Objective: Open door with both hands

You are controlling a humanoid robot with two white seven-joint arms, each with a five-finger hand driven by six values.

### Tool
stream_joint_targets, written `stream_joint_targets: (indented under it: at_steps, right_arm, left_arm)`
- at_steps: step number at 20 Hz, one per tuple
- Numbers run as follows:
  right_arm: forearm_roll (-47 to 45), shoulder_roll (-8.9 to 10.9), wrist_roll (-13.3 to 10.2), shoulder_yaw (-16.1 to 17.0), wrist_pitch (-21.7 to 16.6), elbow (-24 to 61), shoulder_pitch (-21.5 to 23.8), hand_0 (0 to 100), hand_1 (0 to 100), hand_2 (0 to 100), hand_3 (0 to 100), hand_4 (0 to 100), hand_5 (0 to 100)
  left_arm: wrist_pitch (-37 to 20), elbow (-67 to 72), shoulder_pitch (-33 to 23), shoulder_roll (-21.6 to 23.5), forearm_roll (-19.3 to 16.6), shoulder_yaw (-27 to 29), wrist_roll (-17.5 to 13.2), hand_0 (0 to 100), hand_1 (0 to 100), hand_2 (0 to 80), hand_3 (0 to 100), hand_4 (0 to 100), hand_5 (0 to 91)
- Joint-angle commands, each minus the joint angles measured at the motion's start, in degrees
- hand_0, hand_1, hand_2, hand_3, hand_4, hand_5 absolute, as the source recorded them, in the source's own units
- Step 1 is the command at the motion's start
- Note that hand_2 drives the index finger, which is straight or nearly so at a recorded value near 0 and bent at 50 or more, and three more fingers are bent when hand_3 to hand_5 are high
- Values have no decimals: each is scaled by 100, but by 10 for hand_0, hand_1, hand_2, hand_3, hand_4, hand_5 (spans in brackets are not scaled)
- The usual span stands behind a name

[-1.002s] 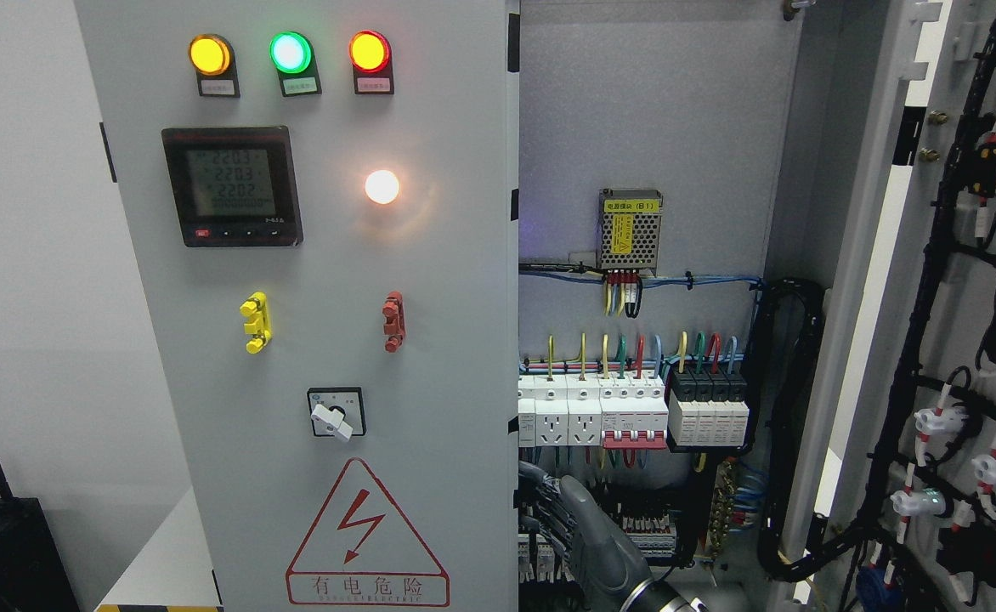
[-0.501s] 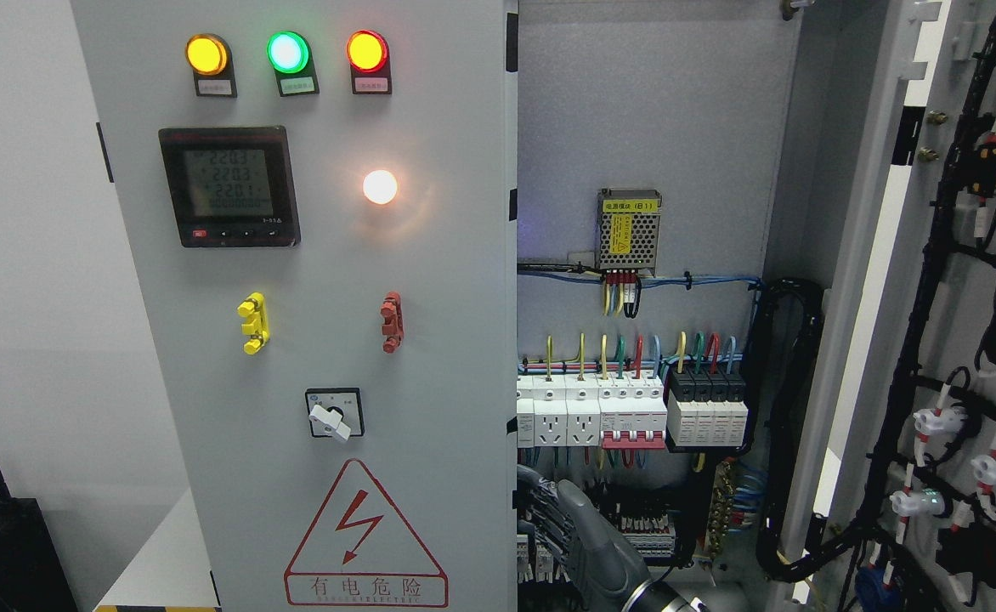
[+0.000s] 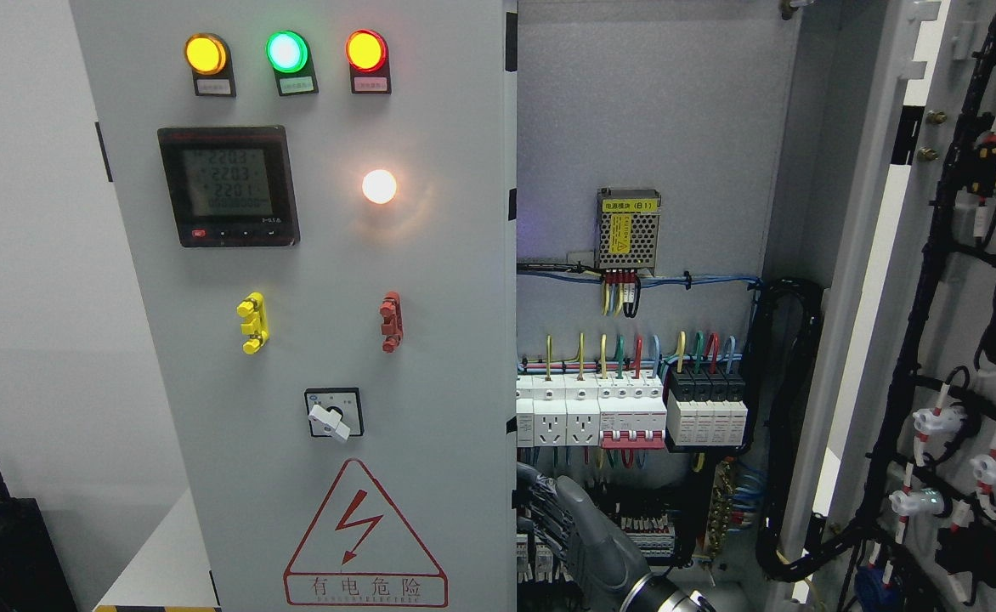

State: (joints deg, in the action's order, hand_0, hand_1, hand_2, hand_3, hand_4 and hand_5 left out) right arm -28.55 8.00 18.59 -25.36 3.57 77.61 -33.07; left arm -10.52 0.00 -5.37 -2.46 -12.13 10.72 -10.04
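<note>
In the head view, the left door [image 3: 319, 340] fills the left and middle of the frame, its face turned toward the camera with three indicator lamps [image 3: 286, 53] at the upper left, a digital meter [image 3: 228, 186] below them, and a rotary switch [image 3: 333, 414] above the red hazard triangle [image 3: 365, 537] at the bottom. The right door [image 3: 957, 323] stands swung well out at the right edge, showing the wiring on its inner side, so the cabinet interior [image 3: 651, 255] lies exposed in the middle, with its row of breakers [image 3: 630, 408] in plain sight.

At the bottom, just right of the left door's free edge, a grey robot hand [image 3: 579, 531] rises from the lower edge. Its arm enters a little right of the middle; this is my right hand. The fingers [image 3: 540, 501] stretch open toward that door edge, probably reaching behind it to pull the panel outward. Whether they truly grip the edge or only rest against it is hidden. No second hand shows.
</note>
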Motion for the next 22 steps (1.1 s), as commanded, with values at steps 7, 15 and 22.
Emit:
stream_joint_targets:
  at_steps: [7, 15, 22]
  right_arm:
    - [-71, 9, -13, -13, 4, -202, -121, 107, 0, 0, 0, 0, 0]
    - [-80, 9, 197, -13, 4, -264, -156, 107, 0, 0, 0, 0, 0]
    - [-115, 9, 233, -13, 4, -325, -217, 107, 0, 0, 0, 0, 0]
  left_arm:
    - [6, -184, 0, 0, 0, 0, 2, 0, 0, 0, 0, 31, 0]
    - [-3, -184, 0, 0, 0, 0, 2, 0, 0, 0, 0, 31, 0]
    - [-3, -184, 0, 0, 0, 0, 2, 0, 0, 0, 0, 30, 0]
